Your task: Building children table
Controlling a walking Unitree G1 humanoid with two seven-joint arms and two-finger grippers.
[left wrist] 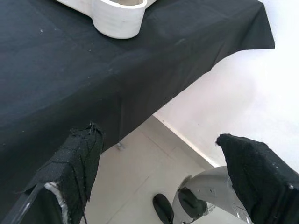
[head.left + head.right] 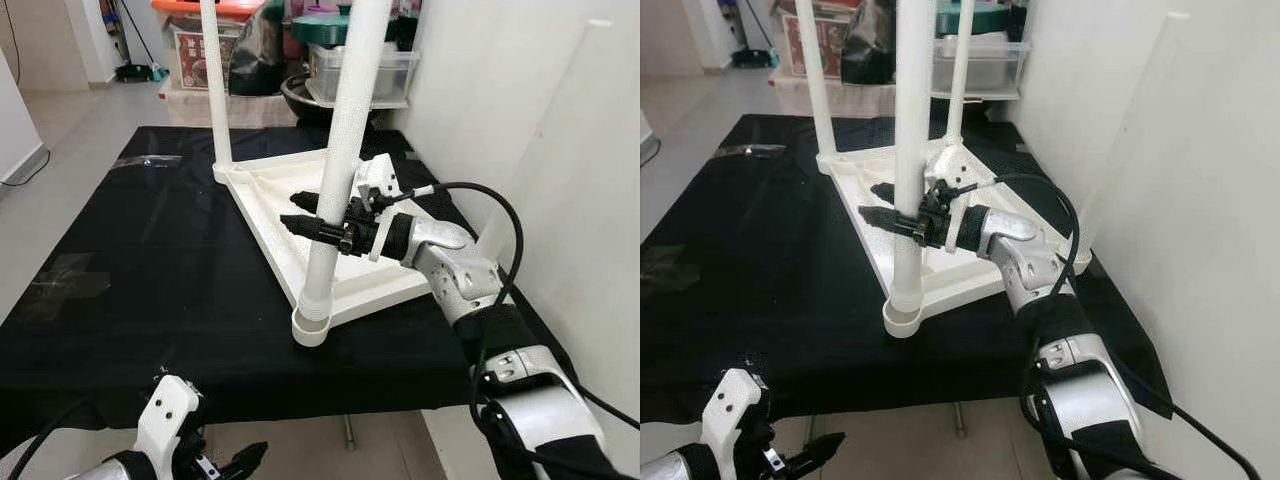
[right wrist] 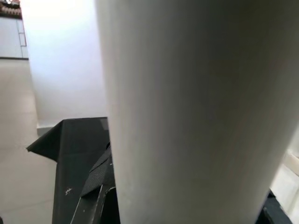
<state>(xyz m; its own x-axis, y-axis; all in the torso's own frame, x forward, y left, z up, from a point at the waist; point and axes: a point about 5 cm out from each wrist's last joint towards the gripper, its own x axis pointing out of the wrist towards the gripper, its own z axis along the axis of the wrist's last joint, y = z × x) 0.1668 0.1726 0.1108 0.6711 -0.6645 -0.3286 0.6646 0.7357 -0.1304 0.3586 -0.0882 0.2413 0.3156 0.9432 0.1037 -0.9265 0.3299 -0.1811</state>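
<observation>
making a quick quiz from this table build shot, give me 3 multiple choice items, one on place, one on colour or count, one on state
1. Where is the right gripper?
A. at the nearest white leg
B. on the floor
C. inside a storage box

2. What colour is the cloth under the white tabletop?
A. red
B. black
C. yellow

3. How is the left gripper?
A. shut on a leg
B. holding the cloth
C. open, holding nothing

Answers:
1 A, its black jaws sit on either side of the nearest white leg, which is held just over the tabletop's corner socket.
2 B, the cloth is black all round the upturned tabletop.
3 C, its jaws stand wide apart below the table edge, with floor showing between them.
</observation>
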